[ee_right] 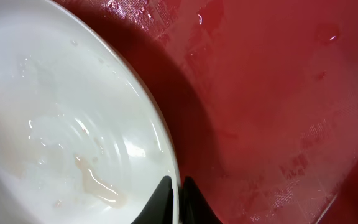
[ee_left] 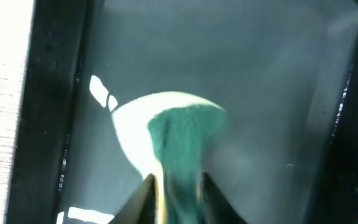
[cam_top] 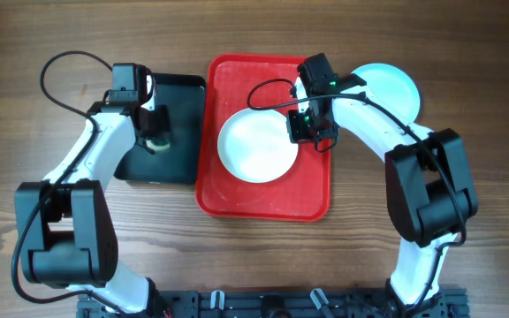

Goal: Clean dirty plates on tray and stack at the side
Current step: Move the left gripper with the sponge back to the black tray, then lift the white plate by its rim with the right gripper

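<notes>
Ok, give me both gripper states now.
Left gripper: opening to let go of the green sponge.
Right gripper: closed on the white plate, at its rim.

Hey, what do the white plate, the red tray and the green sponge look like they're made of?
White plate: glossy, probably ceramic or melamine; sharp highlights under wet smears.
Red tray: likely plastic, finely textured with a sheen, moulded rim.
Green sponge: looks like soft foam, matte; too blurred to be sure.
</notes>
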Motion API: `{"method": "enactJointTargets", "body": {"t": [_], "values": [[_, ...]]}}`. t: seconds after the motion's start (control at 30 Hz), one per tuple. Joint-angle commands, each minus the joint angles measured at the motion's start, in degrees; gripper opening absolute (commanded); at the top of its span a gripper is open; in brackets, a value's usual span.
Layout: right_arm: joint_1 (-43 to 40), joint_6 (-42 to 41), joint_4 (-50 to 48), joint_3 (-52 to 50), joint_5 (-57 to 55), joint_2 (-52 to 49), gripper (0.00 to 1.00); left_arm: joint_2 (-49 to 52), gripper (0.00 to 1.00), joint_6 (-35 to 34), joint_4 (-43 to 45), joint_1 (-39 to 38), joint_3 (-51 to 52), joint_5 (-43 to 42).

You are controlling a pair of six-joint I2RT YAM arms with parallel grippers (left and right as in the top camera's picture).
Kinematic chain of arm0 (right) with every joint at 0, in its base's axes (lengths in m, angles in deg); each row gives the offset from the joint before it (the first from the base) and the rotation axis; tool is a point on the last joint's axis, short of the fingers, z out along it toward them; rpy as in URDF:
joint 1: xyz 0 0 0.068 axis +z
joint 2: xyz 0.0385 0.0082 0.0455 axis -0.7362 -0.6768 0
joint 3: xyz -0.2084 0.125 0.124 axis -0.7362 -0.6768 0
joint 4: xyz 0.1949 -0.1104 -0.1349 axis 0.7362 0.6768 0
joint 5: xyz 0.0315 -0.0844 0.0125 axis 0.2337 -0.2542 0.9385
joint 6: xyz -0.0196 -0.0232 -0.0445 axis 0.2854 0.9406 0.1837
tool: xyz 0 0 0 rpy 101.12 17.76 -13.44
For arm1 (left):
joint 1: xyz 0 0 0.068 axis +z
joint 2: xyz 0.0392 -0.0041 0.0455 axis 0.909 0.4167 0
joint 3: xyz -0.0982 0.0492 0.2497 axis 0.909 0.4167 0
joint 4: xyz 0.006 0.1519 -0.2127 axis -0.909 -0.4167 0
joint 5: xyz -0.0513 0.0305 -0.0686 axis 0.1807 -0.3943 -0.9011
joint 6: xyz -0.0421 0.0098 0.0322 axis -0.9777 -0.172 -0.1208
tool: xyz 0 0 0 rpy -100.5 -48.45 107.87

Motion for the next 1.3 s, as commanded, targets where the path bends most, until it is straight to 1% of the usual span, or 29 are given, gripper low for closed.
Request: {"method": "enactJointTargets", "body": {"t": [0.0,0.03,0.07,0.1,0.13,0.17,0.2,0.27,0.3,0.37,0.4,0.6,0.67,0.73,0.77,0.8,0.9,1.0,1.1,1.27], "values": [[1.05,0.39,-0.46,-0.48,2.38,0.85,0.08,-0.15,0.35,1.49,0.37,0.59,-0.07,0.9],[1.05,0.39,-0.46,-0.48,2.38,0.85,0.08,-0.15,0.46,1.49,0.37,0.59,-0.07,0.9],[1.05,0.39,-0.46,-0.48,2.38,0.85,0.08,-0.15,0.49,1.44,0.39,0.59,-0.07,0.87],[1.05,0.39,-0.44,-0.48,2.38,0.85,0.12,-0.42,0.5,0.83,0.87,0.59,-0.09,0.66],[1.05,0.39,-0.44,-0.48,2.38,0.85,0.22,-1.11,0.52,0.83,1.4,0.59,-0.24,0.22],[1.05,0.39,-0.46,-0.48,2.38,0.85,0.29,-1.9,0.54,0.79,1.68,0.59,-0.61,0.22],[1.05,0.39,-0.52,-0.48,2.36,0.85,0.32,-3.23,0.57,-0.26,2.16,0.59,-1.36,0.24],[1.05,0.37,-0.74,-0.48,2.38,0.85,0.33,-6.56,0.63,-0.72,3.65,0.59,-2.95,0.24],[1.05,0.39,-0.83,-0.48,2.38,0.85,0.33,-8.15,0.68,-0.68,4.79,0.59,-3.45,0.26],[1.05,0.37,-1.01,-0.48,2.36,0.85,0.34,-11.32,0.88,-0.66,8.2,0.61,-3.52,0.35],[1.05,0.37,-1.11,-0.48,2.36,0.85,0.34,-12.41,1.0,-0.63,9.31,0.59,-3.52,0.5],[1.05,0.31,-2.1,-1.36,2.36,0.83,0.32,-14.21,1.0,-0.66,9.7,0.59,-3.5,0.44],[1.05,0.13,-3.96,-2.49,2.36,0.83,0.21,-14.21,1.0,-0.66,9.73,0.59,-3.5,0.44],[1.05,-1.18,-6.25,-4.22,2.36,0.83,0.13,-14.19,1.0,-0.66,9.73,0.59,-3.52,0.44],[1.05,-1.42,-7.26,-5.25,2.38,0.83,0.06,-14.19,1.0,-0.66,9.73,0.59,-3.5,0.44],[1.05,-1.18,-7.3,-5.55,2.36,0.83,0.04,-14.19,1.0,-0.66,9.73,0.59,-3.5,0.44],[1.03,0.61,-7.08,-5.6,2.19,0.85,0.04,-14.19,1.0,-0.66,9.73,0.59,-3.5,0.44],[0.7,0.55,-6.01,-4.28,2.16,1.88,0.04,-14.19,1.0,-0.66,9.73,0.59,-3.5,0.44],[0.63,0.5,-5.18,-2.23,2.03,6.05,0.04,-14.19,1.0,-0.66,9.73,0.59,-3.52,0.44],[0.74,0.28,-7.28,-1.95,-2.78,13.88,0.04,-14.19,1.0,-0.66,9.73,0.59,-3.52,0.44]]}}
